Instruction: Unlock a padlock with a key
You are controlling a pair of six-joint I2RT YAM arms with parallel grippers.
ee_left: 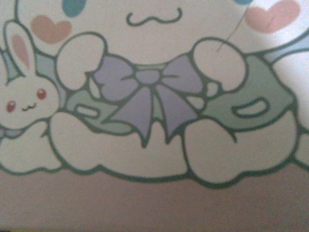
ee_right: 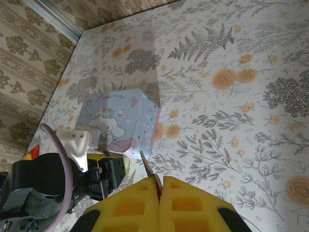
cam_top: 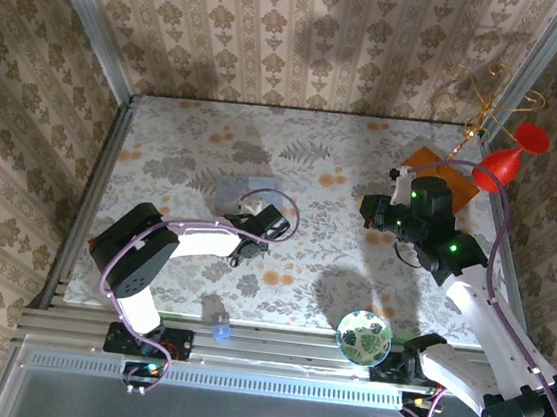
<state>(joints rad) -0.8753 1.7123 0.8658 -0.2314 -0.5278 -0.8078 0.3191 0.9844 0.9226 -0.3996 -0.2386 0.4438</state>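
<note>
The key (ee_right: 147,166) stuck out from between the yellow pads (ee_right: 193,205) of the right hand (ee_right: 160,186), pinched tight over the floral tabletop (ee_right: 231,121). The left hand (cam_top: 258,230) sat by the cartoon tin box (ee_right: 123,123), and its grip could not be told

Cartoon tin box (ee_right: 120,121) seen on floral tablecloth (cam_top: 333,174); patterned bowl (cam_top: 363,337), blue cap (cam_top: 221,331) placed near front edge.

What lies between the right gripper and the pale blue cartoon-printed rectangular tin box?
Nothing: the top view shows bare floral tablecloth between the right gripper, shut on the thin metal key, and the pale blue rectangular tin box.
</note>
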